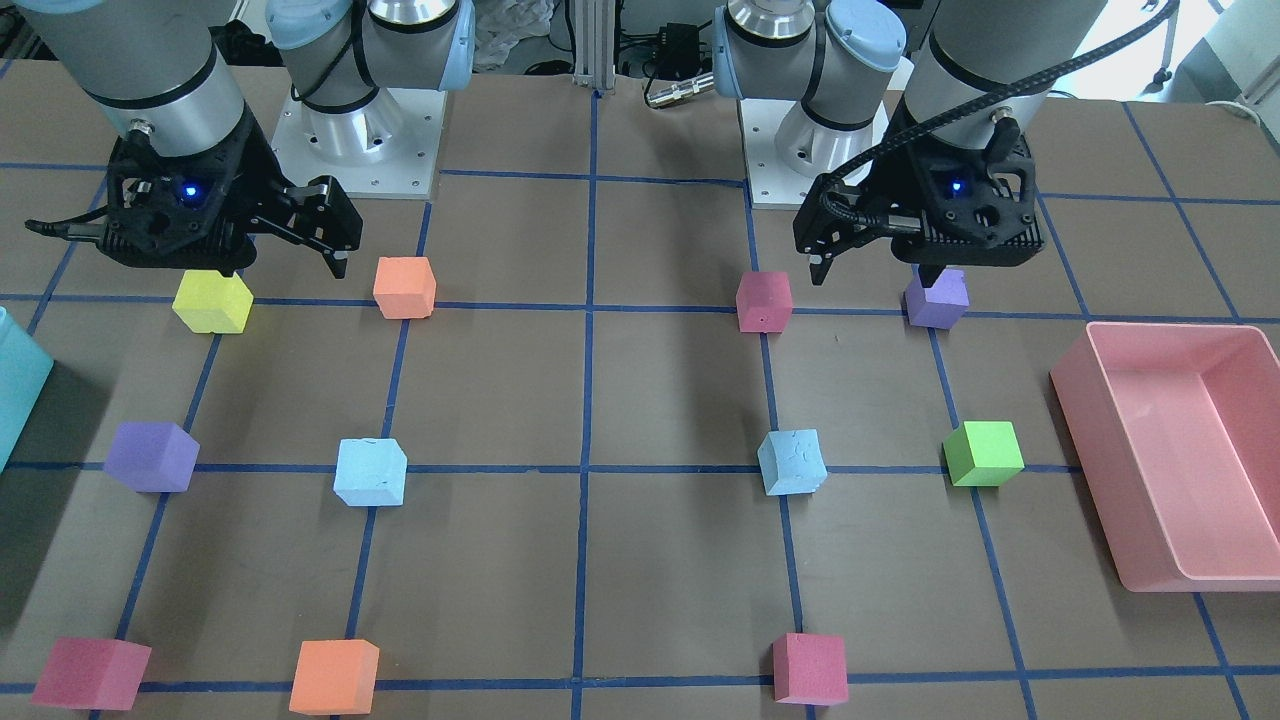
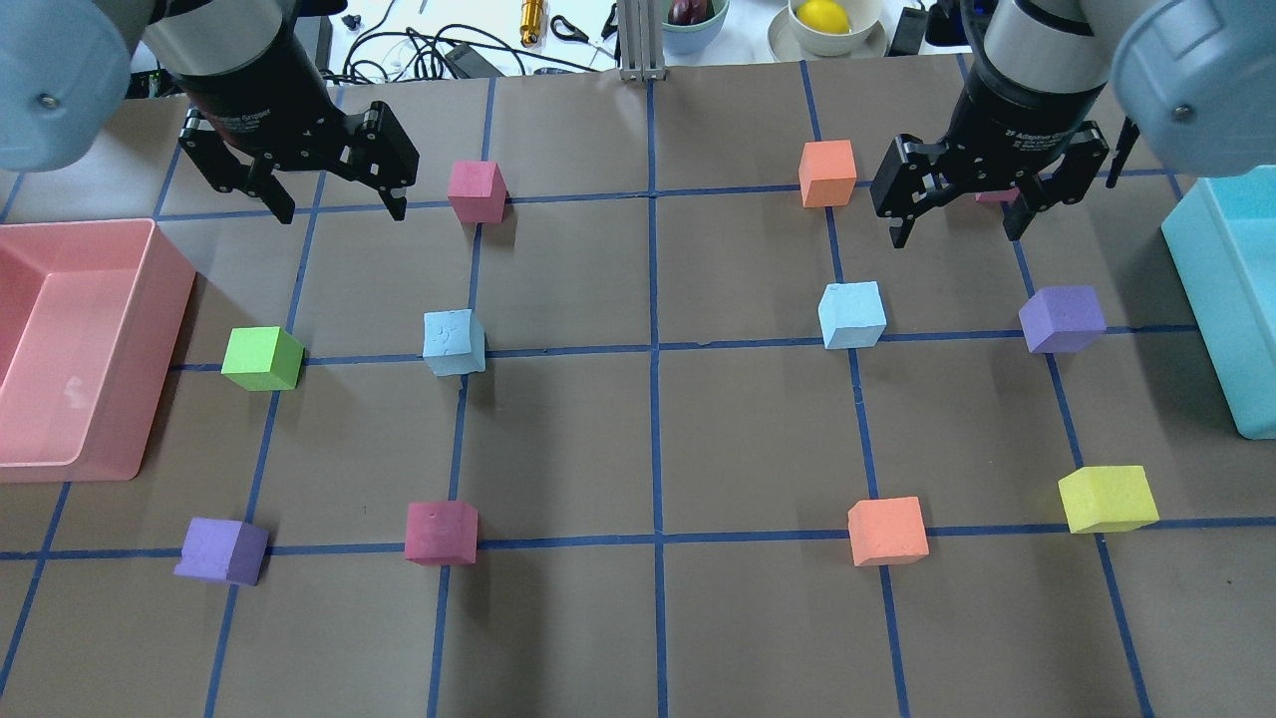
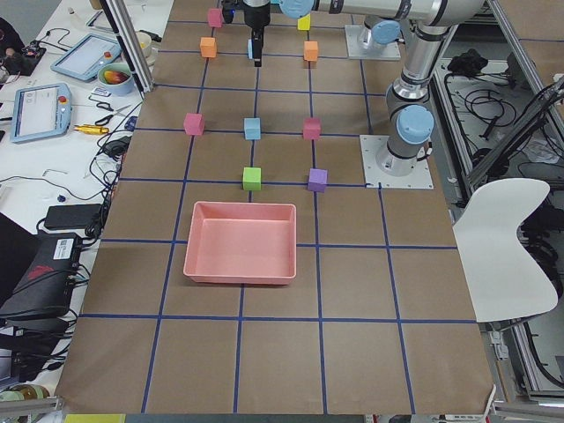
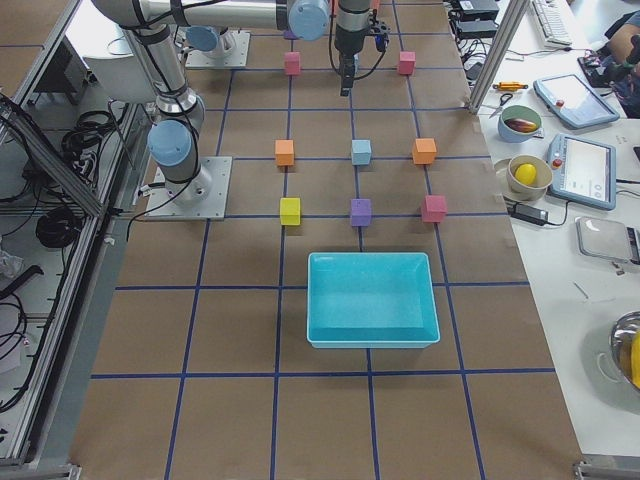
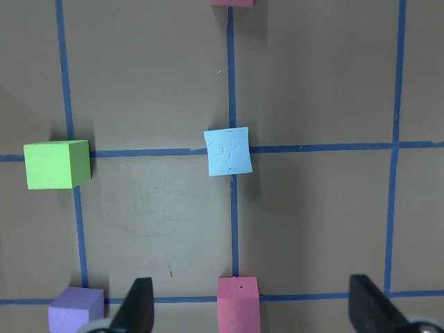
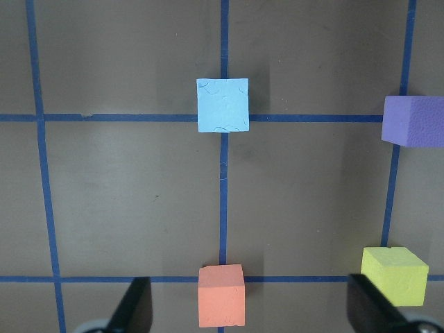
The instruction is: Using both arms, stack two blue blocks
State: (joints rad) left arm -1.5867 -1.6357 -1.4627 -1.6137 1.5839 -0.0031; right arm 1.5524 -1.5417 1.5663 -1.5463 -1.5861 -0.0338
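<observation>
Left blue block (image 2: 454,342) and right blue block (image 2: 851,314): pale sky-blue foam cubes, matte, with scuffed, creased faces and slightly soft edges. They sit well apart, one on each half of the table (image 2: 558,449), each on a crossing of the blue tape grid (image 2: 655,399), about midway between the robot's edge and the operators' edge, and touch no other cube. The table's surface is flat brown paper. Left hand (image 2: 341,212): black, raised well clear of the table, fingers pointing straight down and spread wide, holding nothing. Right hand (image 2: 957,235): same pose, fingers apart, holding nothing. Each wrist view looks straight down on one blue block. A smooth rectangular pink tray (image 2: 169,329) lies at the table's left end and a teal tray (image 2: 1211,319) at its right end.
</observation>
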